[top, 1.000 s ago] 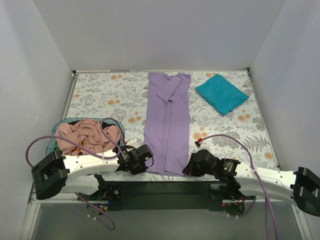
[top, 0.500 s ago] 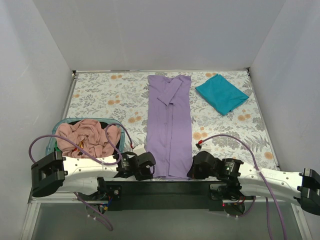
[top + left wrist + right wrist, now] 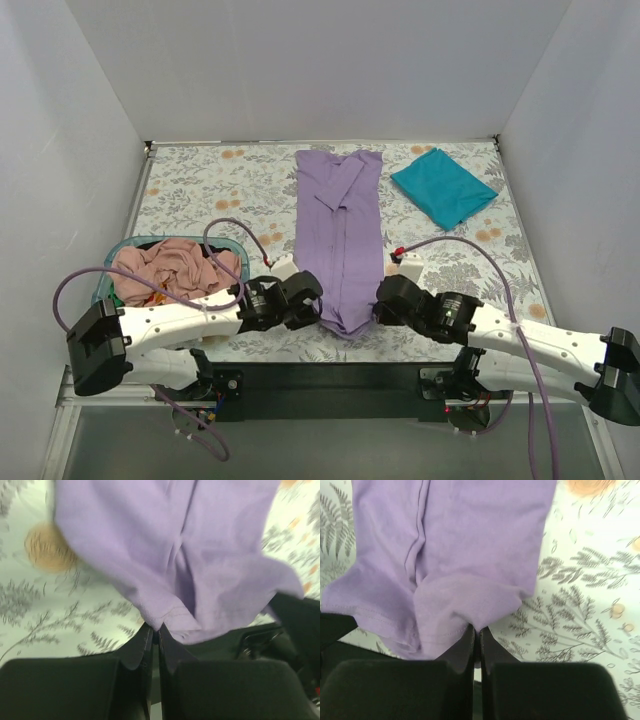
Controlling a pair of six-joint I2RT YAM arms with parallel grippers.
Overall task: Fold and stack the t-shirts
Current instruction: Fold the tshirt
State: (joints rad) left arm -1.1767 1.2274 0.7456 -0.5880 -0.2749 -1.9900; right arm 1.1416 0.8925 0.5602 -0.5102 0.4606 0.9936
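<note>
A lavender-purple t-shirt (image 3: pixel 338 230) lies as a long narrow strip down the middle of the table, collar end at the far side. My left gripper (image 3: pixel 312 297) is shut on its near left hem corner (image 3: pixel 162 617). My right gripper (image 3: pixel 380 300) is shut on its near right hem corner (image 3: pixel 470 615). Both corners are lifted off the table and the hem sags between them. A folded teal-blue t-shirt (image 3: pixel 443 187) lies at the far right. Dusty pink t-shirts (image 3: pixel 170 270) are heaped in the basket at the left.
A rectangular teal plastic basket (image 3: pixel 108 262) stands at the near left. The floral tablecloth (image 3: pixel 215 190) covers the table. White walls close in the far side and both sides. The black mounting bar (image 3: pixel 330 375) runs along the near edge.
Both grippers have moved away from the near edge and upward, carrying the lavender shirt's near hem with them. The hem now hangs bunched between them, further onto the table.
</note>
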